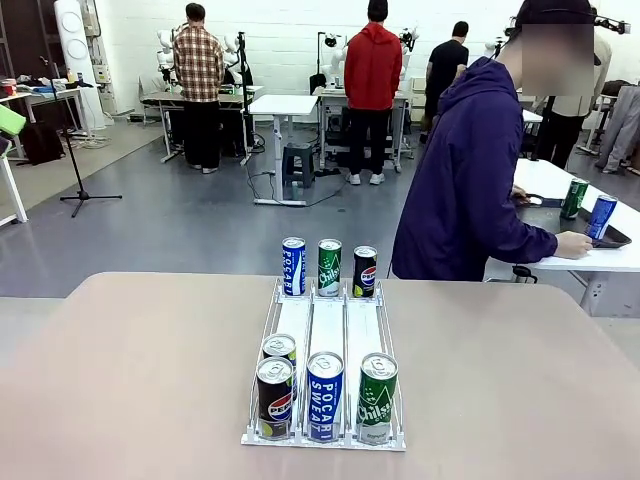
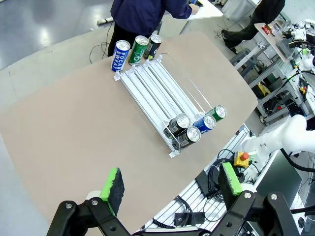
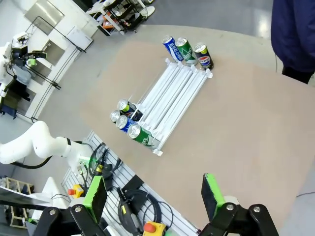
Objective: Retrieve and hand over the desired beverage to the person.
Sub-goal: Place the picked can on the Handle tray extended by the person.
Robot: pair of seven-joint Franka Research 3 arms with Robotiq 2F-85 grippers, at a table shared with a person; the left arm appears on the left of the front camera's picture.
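Note:
A white three-lane can rack [image 1: 327, 325] lies in the middle of the tan table. At its near end stand a black Pepsi can [image 1: 275, 395] with another can [image 1: 280, 348] behind it, a blue Pocari Sweat can [image 1: 325, 395] and a green Chilsung can [image 1: 377, 393]. Past its far end stand a Pocari can [image 1: 293, 265], a green can [image 1: 329, 267] and a Pepsi can [image 1: 365, 271]. Which beverage is desired cannot be told. The person [image 1: 470, 180] stands beyond the table, turned right. My left gripper [image 2: 172, 189] and right gripper [image 3: 154, 196] hang open high above the table, far from the rack [image 2: 157, 91] [image 3: 172, 96].
The person's hand rests on a white side table [image 1: 560, 262] at the right, which carries a green can [image 1: 574, 197], a blue can [image 1: 601, 216] and a dark tray. Cables and a red stop button [image 2: 241, 156] sit below the table's near edge. Wide bare tabletop surrounds the rack.

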